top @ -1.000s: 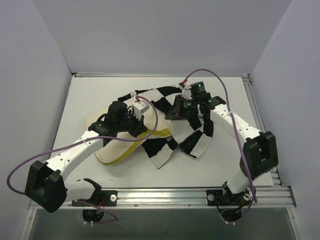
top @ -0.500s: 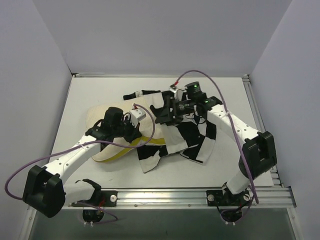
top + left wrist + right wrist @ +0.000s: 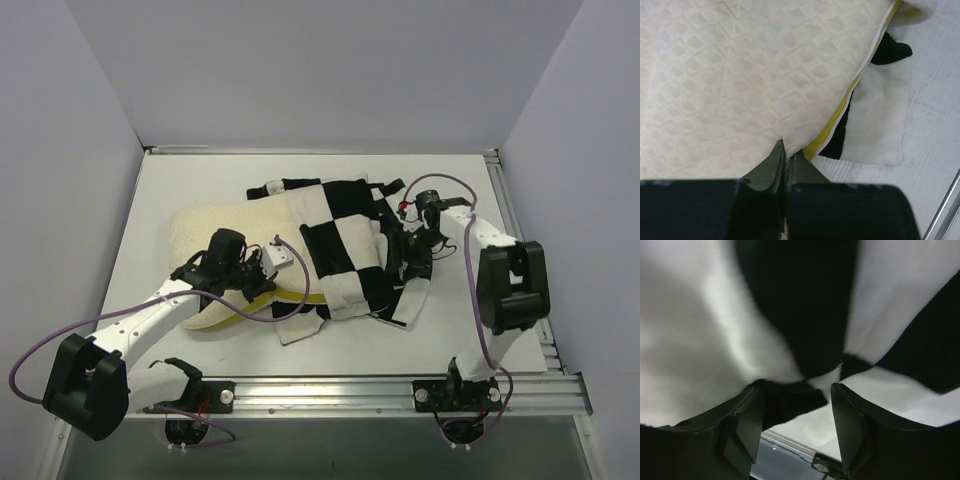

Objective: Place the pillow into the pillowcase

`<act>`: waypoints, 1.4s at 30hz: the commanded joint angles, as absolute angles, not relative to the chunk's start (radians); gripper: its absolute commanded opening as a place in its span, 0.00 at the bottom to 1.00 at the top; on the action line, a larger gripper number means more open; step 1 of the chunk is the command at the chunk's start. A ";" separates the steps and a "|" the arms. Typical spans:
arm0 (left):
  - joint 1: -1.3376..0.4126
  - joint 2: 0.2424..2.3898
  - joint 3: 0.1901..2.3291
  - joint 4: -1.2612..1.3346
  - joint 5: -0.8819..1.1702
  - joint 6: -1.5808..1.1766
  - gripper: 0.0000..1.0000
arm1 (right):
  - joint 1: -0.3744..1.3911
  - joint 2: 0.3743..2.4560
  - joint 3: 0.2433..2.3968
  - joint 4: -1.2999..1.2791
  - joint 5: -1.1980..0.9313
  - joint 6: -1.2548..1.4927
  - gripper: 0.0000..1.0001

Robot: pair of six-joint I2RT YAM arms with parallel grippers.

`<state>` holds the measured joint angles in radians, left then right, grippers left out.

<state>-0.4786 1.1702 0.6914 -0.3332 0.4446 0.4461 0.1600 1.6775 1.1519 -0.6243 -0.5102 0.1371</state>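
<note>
Reaches with the left arm (image 3: 150,315) from its base diagonally forward and to the right, elbow low, wrist turned toward the middle. Holds the left gripper (image 3: 785,156) closed, fingertips pressed together and pinching a small fold of the pillow (image 3: 720,75). Folds the right arm (image 3: 485,235) sharply: shoulder link upright over the base, forearm going forward, wrist bent back to the left. Points the right gripper (image 3: 796,405) downward, jaws standing apart.
</note>
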 commanded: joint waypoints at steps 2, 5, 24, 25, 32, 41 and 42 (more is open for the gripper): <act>-0.465 1.169 0.722 -0.388 0.454 0.546 0.00 | 0.147 1.833 1.192 -0.698 -0.306 0.045 0.54; -0.449 1.163 0.727 -0.403 0.456 0.560 0.00 | 0.082 1.914 1.340 -0.689 -0.197 -0.023 0.56; -0.442 1.204 0.758 -0.353 0.495 0.499 0.00 | 0.009 1.721 1.144 -0.746 -0.242 -0.018 0.71; -0.442 1.206 0.759 -0.351 0.494 0.497 0.00 | 0.012 1.736 1.138 -0.744 -0.247 -0.014 0.69; -0.442 1.207 0.765 -0.354 0.471 0.502 0.00 | 0.002 1.946 1.227 -0.745 -0.339 -0.012 0.00; -0.443 1.235 0.770 -0.347 0.500 0.460 0.00 | -0.219 2.040 1.898 -0.830 -0.259 -0.158 0.00; -0.445 1.241 0.775 -0.338 0.505 0.448 0.00 | -0.221 2.048 1.983 -0.831 -0.270 -0.161 0.00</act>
<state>-0.4500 1.2221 0.7219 -0.3779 0.4690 0.4828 -0.1932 2.0613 1.7962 -0.7879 -0.2996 -0.1024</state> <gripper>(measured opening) 0.029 0.031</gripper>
